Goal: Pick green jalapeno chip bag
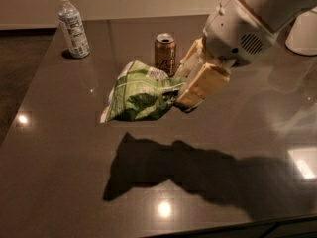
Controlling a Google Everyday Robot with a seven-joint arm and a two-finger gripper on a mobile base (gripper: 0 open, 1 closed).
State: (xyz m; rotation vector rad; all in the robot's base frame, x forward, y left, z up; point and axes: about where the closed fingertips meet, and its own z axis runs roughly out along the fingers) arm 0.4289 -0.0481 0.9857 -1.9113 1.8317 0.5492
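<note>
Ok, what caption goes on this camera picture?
Robot claw holds crinkled green foil chip bag above dark glossy table.

The bag (141, 95), green, crinkled and white-edged, is held above the table (59, 148), tilted down to the left. Its right end is clamped in the gripper (182, 99), right of centre.
</note>
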